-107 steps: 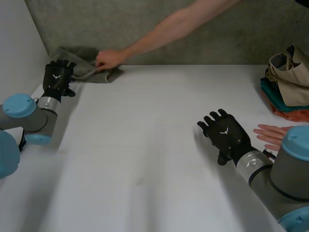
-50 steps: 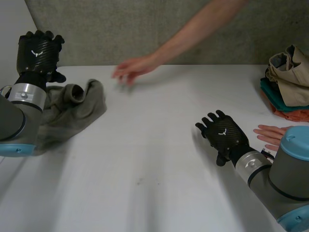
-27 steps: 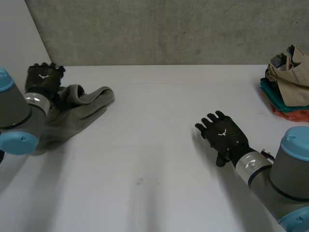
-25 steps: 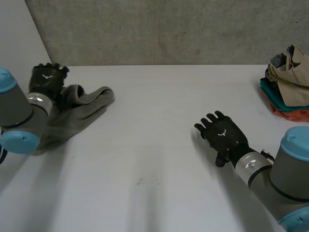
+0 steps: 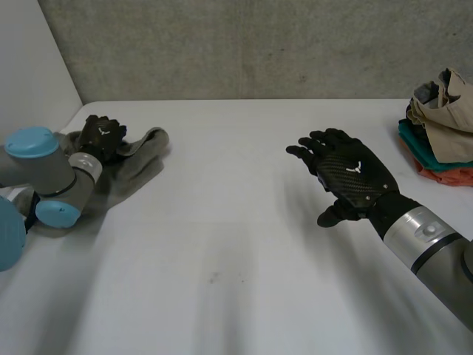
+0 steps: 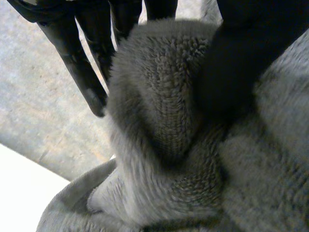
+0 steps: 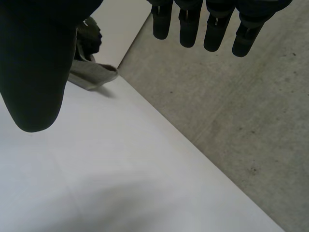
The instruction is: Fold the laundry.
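Grey towel (image 5: 139, 160), lying bunched on the white table (image 5: 236, 244), is being pinched by a fold between thumb and fingers of the left hand (image 5: 102, 136), while the right hand (image 5: 349, 177) is hovering well apart, fingers spread and empty: likely the fetching stage, next calling for spreading the cloth flat.

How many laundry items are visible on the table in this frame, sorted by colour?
Grey towel: 1, bunched in the left robot hand
Beige garment: 1, on top of the pile
Black garment: 1
Teal garment: 1
Orange garment: 1, at the bottom of the pile
Total: 5 visible items
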Available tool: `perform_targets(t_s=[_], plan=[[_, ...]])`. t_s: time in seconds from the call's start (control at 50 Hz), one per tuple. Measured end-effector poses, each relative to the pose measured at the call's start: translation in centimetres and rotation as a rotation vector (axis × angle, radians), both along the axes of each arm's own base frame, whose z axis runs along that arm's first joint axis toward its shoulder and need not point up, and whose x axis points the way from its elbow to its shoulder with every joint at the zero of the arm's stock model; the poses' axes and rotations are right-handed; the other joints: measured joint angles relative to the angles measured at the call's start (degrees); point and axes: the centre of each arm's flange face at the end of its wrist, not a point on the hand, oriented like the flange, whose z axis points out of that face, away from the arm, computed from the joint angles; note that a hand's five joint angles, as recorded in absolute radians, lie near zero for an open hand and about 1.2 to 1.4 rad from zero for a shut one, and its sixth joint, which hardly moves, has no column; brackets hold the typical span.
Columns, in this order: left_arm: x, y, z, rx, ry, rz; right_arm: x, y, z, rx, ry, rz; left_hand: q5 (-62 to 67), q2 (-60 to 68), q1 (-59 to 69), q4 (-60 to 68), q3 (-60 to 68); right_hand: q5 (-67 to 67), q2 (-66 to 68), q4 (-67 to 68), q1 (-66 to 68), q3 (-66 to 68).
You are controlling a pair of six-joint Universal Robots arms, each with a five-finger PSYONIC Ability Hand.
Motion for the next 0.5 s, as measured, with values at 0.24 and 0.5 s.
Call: perform_targets(t_s=[0.24,0.5], plan=[[-1.8,2.9,5.4,-0.040,0.029,0.013,-0.9,-2.1,1.7,-0.040,0.005,-0.127,6.08,8.29,3.82,8.23,8.14,0.00,0.00,0.00,0.00,0.00],[-9.3,21.1,15.0,0.136,0.324,-0.260,-3.7,-4.2,4.3,0.091,0.040,-0.362,6.08,8.33,3.79,8.41,8.19,0.00,0.00,0.00,0.00,0.00]])
